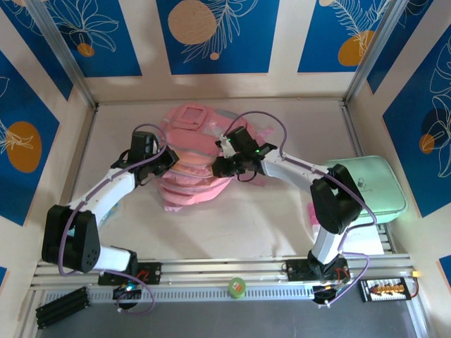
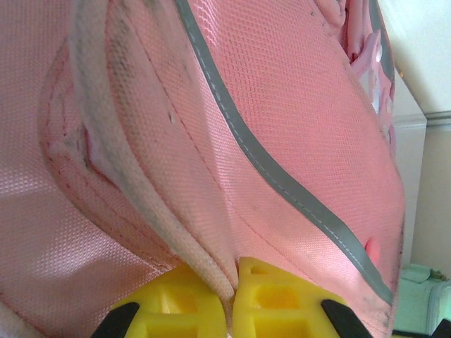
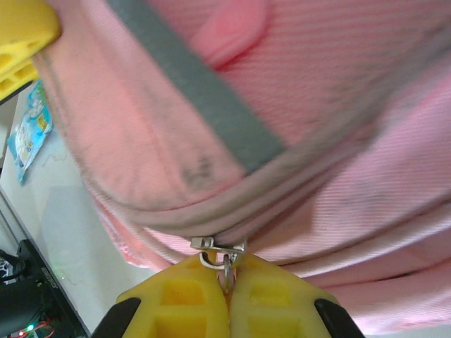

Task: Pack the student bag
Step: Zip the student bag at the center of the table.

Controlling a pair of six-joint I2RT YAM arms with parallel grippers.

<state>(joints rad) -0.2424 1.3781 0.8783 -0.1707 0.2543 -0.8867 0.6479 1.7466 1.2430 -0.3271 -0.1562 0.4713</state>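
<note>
The student bag (image 1: 189, 176), a soft pink backpack with grey trim, lies in the middle of the table. My left gripper (image 1: 169, 163) is at its left side. In the left wrist view, the yellow fingers (image 2: 278, 299) are shut on a pale piped seam (image 2: 176, 232) of the bag (image 2: 296, 120). My right gripper (image 1: 220, 167) is at the bag's right side. In the right wrist view, the right gripper (image 3: 227, 282) is shut on a small metal zip pull (image 3: 224, 255) below a grey-trimmed flap of the bag (image 3: 331, 105).
A flat mint-green case (image 1: 377, 183) lies at the right edge on a white sheet (image 1: 366, 243). A green tape roll (image 1: 237, 286) sits on the front rail. A blue printed packet (image 3: 28, 134) lies on the table beside the bag. Walls enclose three sides.
</note>
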